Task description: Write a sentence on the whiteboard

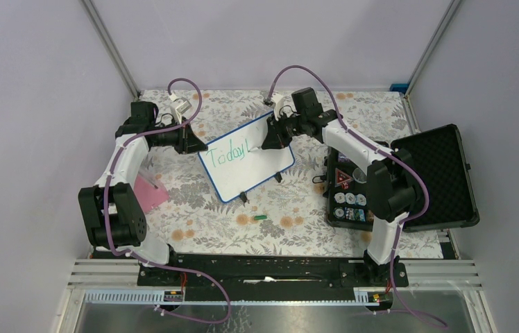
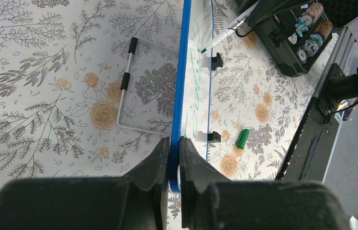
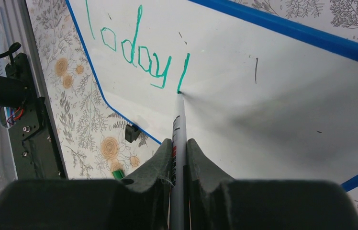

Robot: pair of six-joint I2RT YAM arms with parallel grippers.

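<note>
A small blue-framed whiteboard (image 1: pixel 250 165) stands tilted on the floral table, with "Today" and one more stroke written on it in green. My left gripper (image 2: pixel 174 146) is shut on the board's blue edge (image 2: pixel 182 72) at its upper left corner. My right gripper (image 3: pixel 179 143) is shut on a grey marker (image 3: pixel 179 124). The marker's green tip touches the board (image 3: pixel 244 96) at the bottom of the last green stroke (image 3: pixel 183 72). In the top view the right gripper (image 1: pixel 273 137) is at the board's upper right part. The green marker cap (image 1: pixel 261 217) lies on the table below the board.
An open black case (image 1: pixel 409 180) with small round items stands at the right. A pink cloth (image 1: pixel 150 193) lies at the left by the left arm. The board's wire stand (image 2: pixel 127 91) and black feet (image 2: pixel 217 61) show in the left wrist view.
</note>
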